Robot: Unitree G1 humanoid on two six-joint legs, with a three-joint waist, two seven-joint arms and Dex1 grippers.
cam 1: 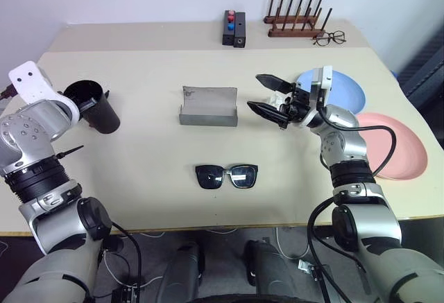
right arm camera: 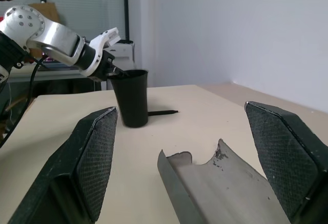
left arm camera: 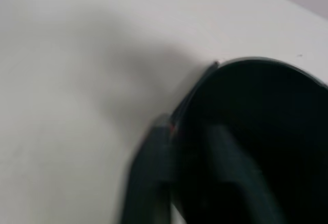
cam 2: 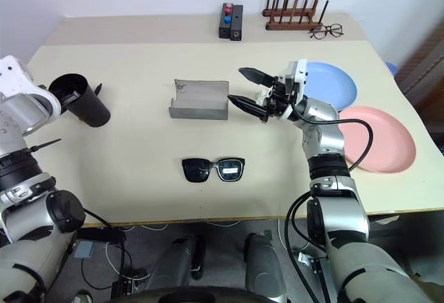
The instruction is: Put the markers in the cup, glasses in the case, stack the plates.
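The black cup (cam 1: 100, 109) stands at the table's left. My left gripper (cam 1: 87, 103) is shut on the cup's rim, one finger (left arm camera: 154, 172) outside and the other inside the mouth. A dark marker (right arm camera: 163, 113) lies on the table just beyond the cup. The grey case (cam 1: 208, 105) lies open mid-table, and the black sunglasses (cam 1: 226, 176) rest folded nearer to me. My right gripper (cam 1: 257, 92) hangs open and empty above the table, right of the case, pointing left. The light blue plate (cam 1: 347, 93) and pink plate (cam 1: 402, 150) lie side by side at the right.
At the back stand a black block with red and blue tops (cam 1: 233, 28) and a wooden peg rack (cam 1: 297, 19), with thin clear eyeglasses (cam 1: 329, 37) beside it. The pink plate sits near the table's right edge.
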